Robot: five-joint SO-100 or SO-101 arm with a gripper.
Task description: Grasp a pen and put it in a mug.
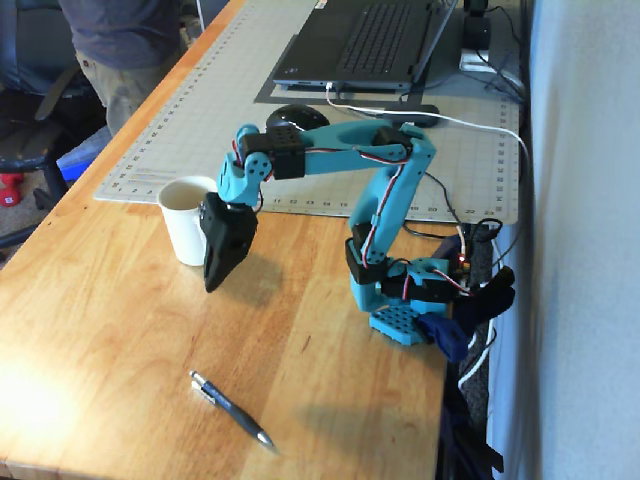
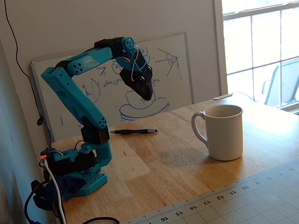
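The dark pen (image 1: pixel 232 410) lies flat on the wooden table near its front edge; in the other fixed view it (image 2: pixel 134 132) lies behind the arm's base. The cream-white mug (image 1: pixel 187 219) stands upright at the edge of the cutting mat, with its handle showing in a fixed view (image 2: pixel 223 131). My gripper (image 1: pixel 212 283) hangs in the air just right of the mug, pointing down, with black fingers together and nothing in them. In the other fixed view the gripper (image 2: pixel 147 96) hovers well above the table, between pen and mug.
A grey cutting mat (image 1: pixel 210 110) covers the far table, with a laptop (image 1: pixel 370 45) and a black mouse (image 1: pixel 296 117) on it. The arm's base (image 1: pixel 400 310) sits at the table's right edge with cables. A whiteboard (image 2: pixel 117 88) leans on the wall. A person stands at the far left (image 1: pixel 120 40).
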